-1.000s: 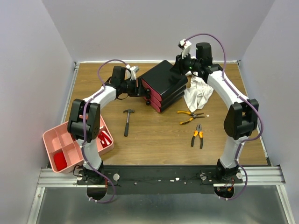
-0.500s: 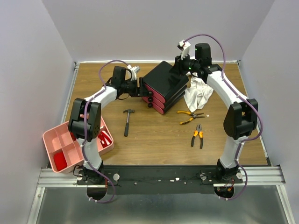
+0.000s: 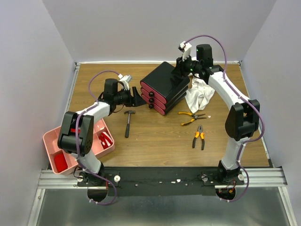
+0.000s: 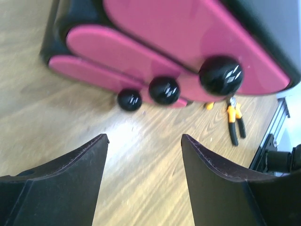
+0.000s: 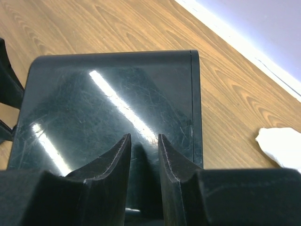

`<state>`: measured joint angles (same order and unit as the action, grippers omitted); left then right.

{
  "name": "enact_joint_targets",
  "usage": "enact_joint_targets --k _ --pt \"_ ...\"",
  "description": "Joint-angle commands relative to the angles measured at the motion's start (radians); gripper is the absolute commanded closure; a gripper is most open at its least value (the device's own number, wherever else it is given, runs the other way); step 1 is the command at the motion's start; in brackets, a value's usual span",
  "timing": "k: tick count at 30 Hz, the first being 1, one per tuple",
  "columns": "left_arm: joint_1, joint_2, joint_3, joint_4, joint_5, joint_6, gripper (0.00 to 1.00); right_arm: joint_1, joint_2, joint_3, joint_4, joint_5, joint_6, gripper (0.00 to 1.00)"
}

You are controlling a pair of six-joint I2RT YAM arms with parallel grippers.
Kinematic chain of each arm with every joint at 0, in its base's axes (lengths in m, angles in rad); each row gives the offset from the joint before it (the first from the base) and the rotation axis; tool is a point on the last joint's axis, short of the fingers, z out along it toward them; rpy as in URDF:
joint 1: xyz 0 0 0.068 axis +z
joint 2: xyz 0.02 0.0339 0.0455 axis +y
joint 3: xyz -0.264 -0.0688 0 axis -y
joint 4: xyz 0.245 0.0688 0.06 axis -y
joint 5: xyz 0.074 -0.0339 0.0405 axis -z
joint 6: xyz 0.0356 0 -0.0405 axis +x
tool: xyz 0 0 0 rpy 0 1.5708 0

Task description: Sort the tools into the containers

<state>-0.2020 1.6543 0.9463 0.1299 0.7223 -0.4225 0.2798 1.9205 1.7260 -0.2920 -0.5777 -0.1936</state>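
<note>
The black box (image 3: 162, 77) with three magenta drawers stands at the back middle, its knobs (image 4: 164, 89) facing my left gripper (image 4: 145, 139). That gripper (image 3: 139, 100) is open and empty, a short way off the drawer fronts. My right gripper (image 3: 180, 74) rests over the box's black top (image 5: 94, 94), jaws a narrow gap apart (image 5: 144, 136) with nothing between them. A black-handled hammer (image 3: 128, 121) lies left of centre. Two orange-and-black pliers (image 3: 192, 117) (image 3: 199, 136) lie right of centre, one visible in the left wrist view (image 4: 235, 120). The pale-pink tray (image 3: 49, 136) sits at the near left.
A crumpled white cloth (image 3: 200, 94) lies right of the box, under my right arm, and shows at the edge of the right wrist view (image 5: 280, 143). Red items (image 3: 106, 139) lie in the tray's compartments. Walls close the table's back and sides.
My left gripper has drawn back from the drawer fronts toward the left and opened wider. The right gripper and the box have stayed put.
</note>
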Motion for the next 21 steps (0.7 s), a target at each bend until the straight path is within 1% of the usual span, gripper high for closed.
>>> enact_joint_targets --k 1,2,4,5,10,15,21 --pt "-0.011 0.061 -0.003 0.291 0.042 -0.082 0.28 0.002 -0.014 0.021 -0.05 0.036 -0.055 0.62" --pt "-0.013 0.085 -0.004 0.319 0.046 -0.116 0.28 0.002 -0.014 0.017 -0.05 0.045 -0.056 0.62" --pt "-0.019 0.107 0.002 0.378 0.058 -0.137 0.3 0.006 -0.015 0.009 -0.045 0.055 -0.063 0.62" --pt "-0.03 0.128 0.009 0.379 0.069 -0.143 0.3 0.012 -0.018 0.006 -0.042 0.07 -0.07 0.62" --pt "-0.04 0.176 0.06 0.349 0.094 -0.142 0.34 0.024 -0.028 -0.014 -0.039 0.082 -0.087 0.6" --pt "-0.056 0.205 0.091 0.359 0.126 -0.144 0.36 0.025 -0.026 -0.016 -0.036 0.091 -0.095 0.6" --pt "-0.068 0.24 0.127 0.327 0.137 -0.139 0.39 0.027 -0.018 -0.009 -0.035 0.093 -0.09 0.6"
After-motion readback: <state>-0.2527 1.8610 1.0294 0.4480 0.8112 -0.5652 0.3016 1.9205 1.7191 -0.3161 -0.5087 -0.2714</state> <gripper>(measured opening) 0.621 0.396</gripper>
